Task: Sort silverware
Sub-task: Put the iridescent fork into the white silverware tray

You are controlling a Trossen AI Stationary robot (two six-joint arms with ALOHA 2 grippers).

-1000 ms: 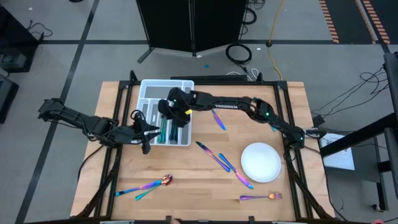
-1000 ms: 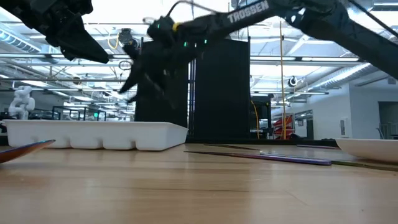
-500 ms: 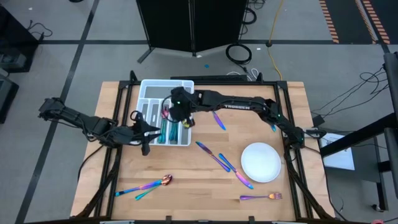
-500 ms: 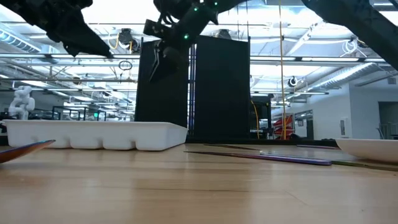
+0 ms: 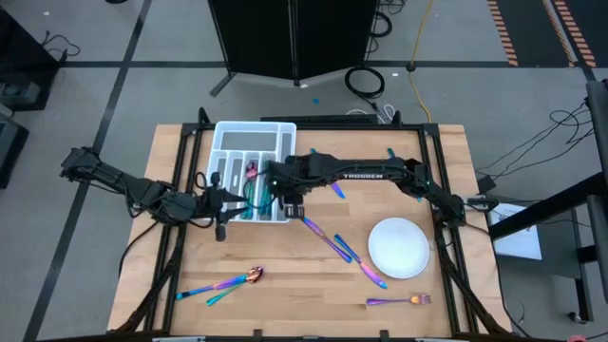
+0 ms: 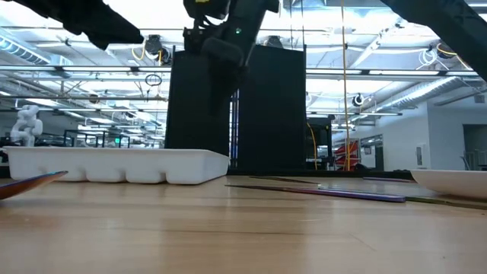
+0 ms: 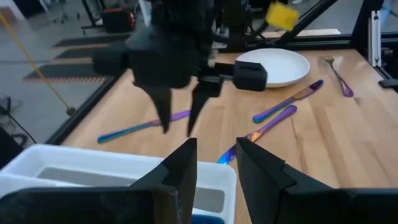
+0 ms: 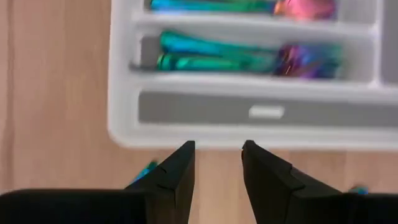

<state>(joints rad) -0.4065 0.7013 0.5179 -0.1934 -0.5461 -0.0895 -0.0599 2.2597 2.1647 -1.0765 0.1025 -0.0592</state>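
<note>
Dark right gripper hangs in the air at the right-hand rim of the white tray, fingers pointing down and standing a little apart with nothing between them. Right wrist view confirms it: fingers parted by a narrow gap, empty, tray edge and bare wood beneath. Left gripper waits at the tray's left side, jaws likewise slightly apart and holding nothing.

Judgement on step in hand: reach for the next loose piece. Nearest candidates are the knives lying slantwise just right of the tray, towards the plate. To do it well, I would turn the wrist so the fingers straddle a handle across its width, come down at mid-handle, and take one piece only, since those two lie close together. The thin metal lies flat on wood, so the fingertips need to reach the board before closing.

Silverware elsewhere:
- several pieces already in tray compartments
- two pieces right of the tray, beneath the right forearm
- spoon pair near the front left
- fork at the front right, below the plate
</note>
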